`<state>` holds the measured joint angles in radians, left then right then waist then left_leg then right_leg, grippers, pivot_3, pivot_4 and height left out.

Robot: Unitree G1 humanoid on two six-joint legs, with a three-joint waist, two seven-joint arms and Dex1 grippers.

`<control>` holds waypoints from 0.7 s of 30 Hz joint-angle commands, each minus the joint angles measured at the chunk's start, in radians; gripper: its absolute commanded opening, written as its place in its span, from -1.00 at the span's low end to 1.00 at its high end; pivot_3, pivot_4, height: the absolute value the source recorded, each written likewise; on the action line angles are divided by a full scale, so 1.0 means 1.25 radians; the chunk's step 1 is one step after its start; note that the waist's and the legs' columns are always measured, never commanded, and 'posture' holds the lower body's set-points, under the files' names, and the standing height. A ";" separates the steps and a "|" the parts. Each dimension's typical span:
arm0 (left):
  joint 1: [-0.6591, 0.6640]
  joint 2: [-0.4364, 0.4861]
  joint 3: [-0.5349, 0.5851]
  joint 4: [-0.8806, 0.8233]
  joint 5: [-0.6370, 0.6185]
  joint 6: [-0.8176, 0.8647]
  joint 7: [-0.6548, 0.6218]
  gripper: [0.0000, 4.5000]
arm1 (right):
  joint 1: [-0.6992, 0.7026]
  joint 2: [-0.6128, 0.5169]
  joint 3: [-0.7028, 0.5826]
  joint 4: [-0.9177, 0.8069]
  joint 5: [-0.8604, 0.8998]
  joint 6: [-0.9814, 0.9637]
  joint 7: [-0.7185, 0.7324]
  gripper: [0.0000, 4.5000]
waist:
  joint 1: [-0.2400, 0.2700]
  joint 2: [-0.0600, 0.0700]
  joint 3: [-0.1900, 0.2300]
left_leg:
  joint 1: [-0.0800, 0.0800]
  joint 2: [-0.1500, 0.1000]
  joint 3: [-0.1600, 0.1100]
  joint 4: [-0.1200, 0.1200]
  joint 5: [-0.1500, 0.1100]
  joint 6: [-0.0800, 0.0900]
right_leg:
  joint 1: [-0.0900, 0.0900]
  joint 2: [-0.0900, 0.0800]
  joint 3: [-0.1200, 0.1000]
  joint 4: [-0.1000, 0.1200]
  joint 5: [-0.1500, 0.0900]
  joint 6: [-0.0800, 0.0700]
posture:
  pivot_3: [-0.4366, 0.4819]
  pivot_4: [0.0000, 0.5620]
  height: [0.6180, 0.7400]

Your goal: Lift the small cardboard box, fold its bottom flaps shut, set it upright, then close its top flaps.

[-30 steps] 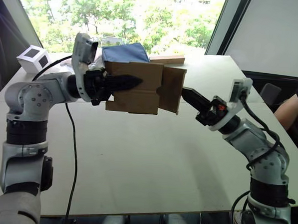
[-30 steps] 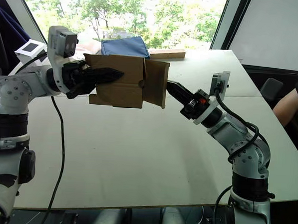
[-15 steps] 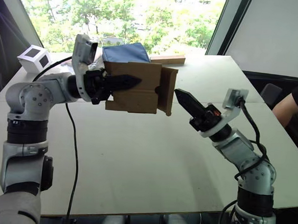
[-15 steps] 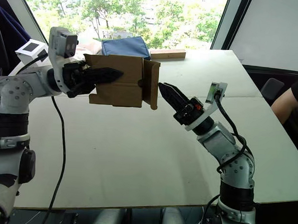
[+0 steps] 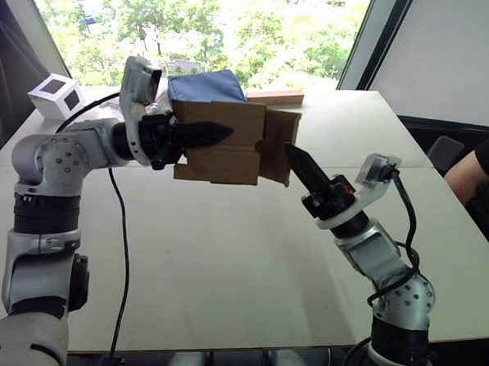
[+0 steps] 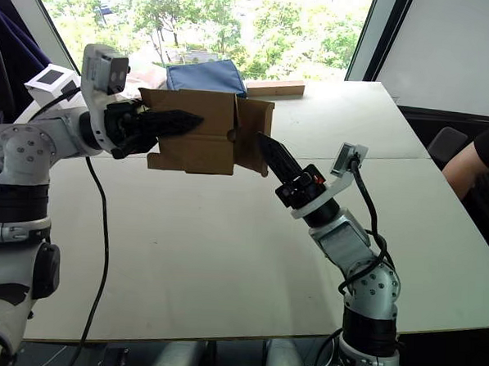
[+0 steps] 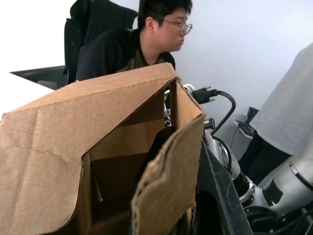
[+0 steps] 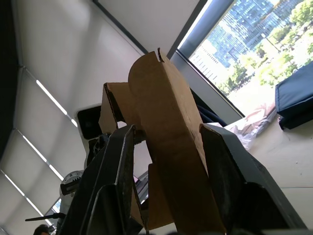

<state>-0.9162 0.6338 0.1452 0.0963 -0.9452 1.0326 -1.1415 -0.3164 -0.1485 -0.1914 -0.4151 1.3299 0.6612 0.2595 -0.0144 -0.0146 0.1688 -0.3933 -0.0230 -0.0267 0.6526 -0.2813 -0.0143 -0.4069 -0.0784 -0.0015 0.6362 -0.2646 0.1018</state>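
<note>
Nearest us, our right hand [image 5: 299, 160] reaches up from the white tabletop [image 5: 224, 256], its 2 black fingers parted, and in its wrist view 1 brown cardboard flap [image 8: 168, 147] stands between them. We judge it has the flap bracketed rather than firmly pinched; whether the pads touch the card we cannot tell.

Just beyond, the small plain brown corrugated cardboard box [image 5: 222, 141] hangs in the air well above the tabletop, lying on its side with its open end toward the right hand. Our left hand [image 5: 202, 134] holds it, closed on the box wall with 1 finger along the near face.

The risks, as we judge them: if the right hand pushes this flap hard, the box could twist or slip in the left hand's thin-wall grip, and the soft card might crease away from its hinge. The other flaps at that end [image 7: 171, 161] stand loose, so folding in the wrong order could trap 1 outside.

Farther back lie a folded dark blue cloth [image 5: 204, 87] and a long pale wooden block [image 5: 275, 96], with a white cube bearing a dark square [image 5: 56, 95] at the far left. A person's arm [image 5: 481, 167] rests at the right edge, well apart.
</note>
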 commanded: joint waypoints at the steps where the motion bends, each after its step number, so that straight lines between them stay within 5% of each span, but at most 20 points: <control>1: -0.023 0.005 0.007 -0.012 0.001 -0.012 -0.006 -1.00 | -0.005 0.015 -0.005 -0.036 0.044 -0.024 -0.004 -0.44 | 0.000 0.000 0.000 | 0.000 0.000 0.000 0.000 0.000 0.000 | 0.000 0.000 0.000 0.000 0.000 0.000 | -0.05 -0.47 0.95; 17: -0.019 -0.002 0.005 -0.013 0.010 -0.015 -0.006 -1.00 | -0.005 -0.005 0.041 -0.053 0.025 -0.030 0.005 -0.44 | 0.000 0.000 0.000 | 0.000 0.000 0.000 0.000 0.000 0.000 | 0.000 0.000 0.000 0.000 0.000 0.000 | -0.05 -0.47 0.95; 21: -0.019 -0.002 0.006 -0.011 0.015 -0.016 -0.009 -1.00 | -0.007 -0.006 0.041 -0.046 0.010 -0.043 0.012 0.04 | -0.001 0.000 0.000 | 0.000 0.000 0.000 0.000 0.000 0.000 | 0.000 0.000 0.000 0.000 0.000 0.000 | -0.05 -0.47 0.95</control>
<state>-0.9165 0.6257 0.1449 0.0967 -0.9251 1.0322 -1.1480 -0.3116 -0.1562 -0.1351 -0.4305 1.3411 0.6272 0.2625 -0.0151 -0.0145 0.1687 -0.3933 -0.0230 -0.0266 0.6526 -0.2813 -0.0142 -0.4071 -0.0781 -0.0014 0.6363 -0.2646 0.1018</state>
